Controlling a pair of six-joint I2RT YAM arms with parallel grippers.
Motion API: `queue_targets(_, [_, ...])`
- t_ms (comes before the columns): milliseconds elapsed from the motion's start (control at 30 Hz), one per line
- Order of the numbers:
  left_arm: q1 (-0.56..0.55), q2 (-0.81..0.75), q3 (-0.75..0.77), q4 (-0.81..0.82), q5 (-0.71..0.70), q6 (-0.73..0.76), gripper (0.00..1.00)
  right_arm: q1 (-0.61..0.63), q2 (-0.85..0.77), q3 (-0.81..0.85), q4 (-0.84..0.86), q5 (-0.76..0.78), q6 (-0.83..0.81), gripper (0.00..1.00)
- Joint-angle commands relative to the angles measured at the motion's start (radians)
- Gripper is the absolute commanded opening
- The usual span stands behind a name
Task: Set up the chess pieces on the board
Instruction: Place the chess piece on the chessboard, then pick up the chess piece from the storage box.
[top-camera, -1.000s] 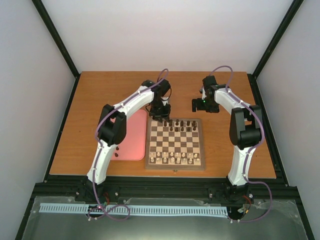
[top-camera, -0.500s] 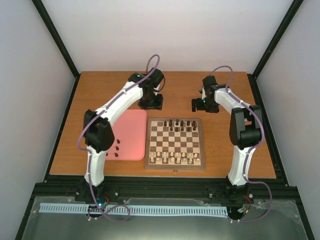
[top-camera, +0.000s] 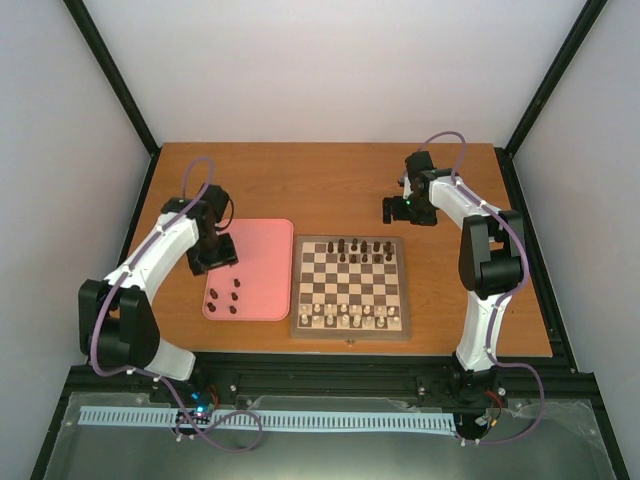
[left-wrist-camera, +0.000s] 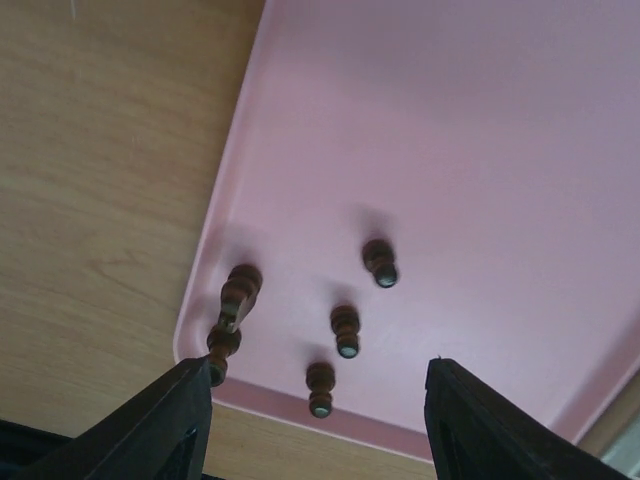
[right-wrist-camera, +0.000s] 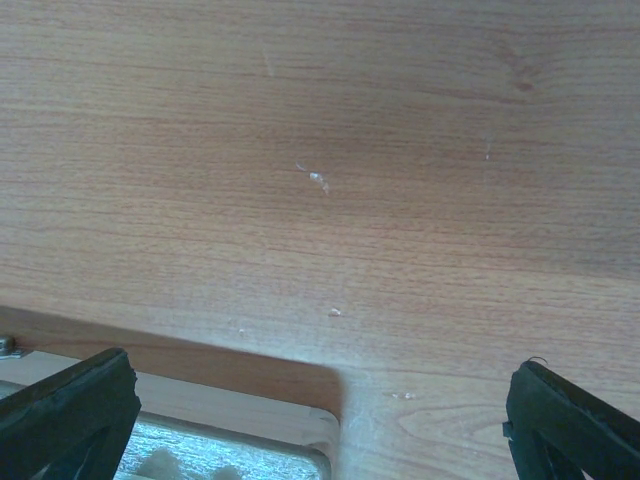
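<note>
Left claw (left-wrist-camera: 316, 372) open over pink tray (left-wrist-camera: 480, 150), five dark pieces (left-wrist-camera: 346, 330) below; right claw (right-wrist-camera: 320, 392) open over table (right-wrist-camera: 320, 150).

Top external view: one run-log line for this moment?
left gripper open over pink tray | five dark chess pieces on tray | right gripper open beyond board

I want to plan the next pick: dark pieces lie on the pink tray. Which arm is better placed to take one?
The left. The left hand hangs open over the pink tray, close to the dark pieces. The right hand is over table beyond the board's far edge.
</note>
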Motion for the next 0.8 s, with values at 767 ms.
queue_targets(767, [0.159, 0.025, -0.292, 0.237, 0.127, -0.024, 0.39, 0.010, 0.009, -0.012, 0.009, -0.005, -0.005, 1.00])
